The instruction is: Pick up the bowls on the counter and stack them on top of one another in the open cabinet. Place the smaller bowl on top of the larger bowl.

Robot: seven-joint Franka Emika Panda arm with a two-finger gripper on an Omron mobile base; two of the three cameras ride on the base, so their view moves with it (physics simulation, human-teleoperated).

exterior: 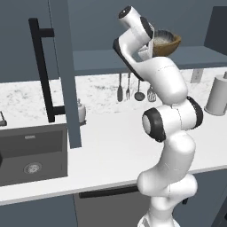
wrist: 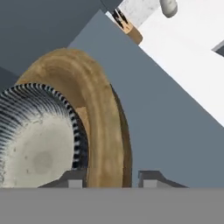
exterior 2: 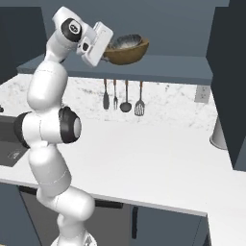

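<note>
Wood-brown, your larger bowl [wrist: 103, 127] sits on the cabinet [exterior: 102, 60] shelf with the smaller bowl [wrist: 37, 144] nested inside; your gripper [wrist: 107, 178] straddles their rims, fingers parted, apparently clamping nothing.

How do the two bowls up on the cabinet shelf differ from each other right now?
The larger bowl is plain tan-brown and wood-like; the smaller bowl has a dark grey ribbed rim and a pale speckled inside. The smaller bowl sits nested inside the larger bowl, which rests on the cabinet shelf. The larger bowl's rim rings the smaller bowl. Both are round and stacked together.
</note>
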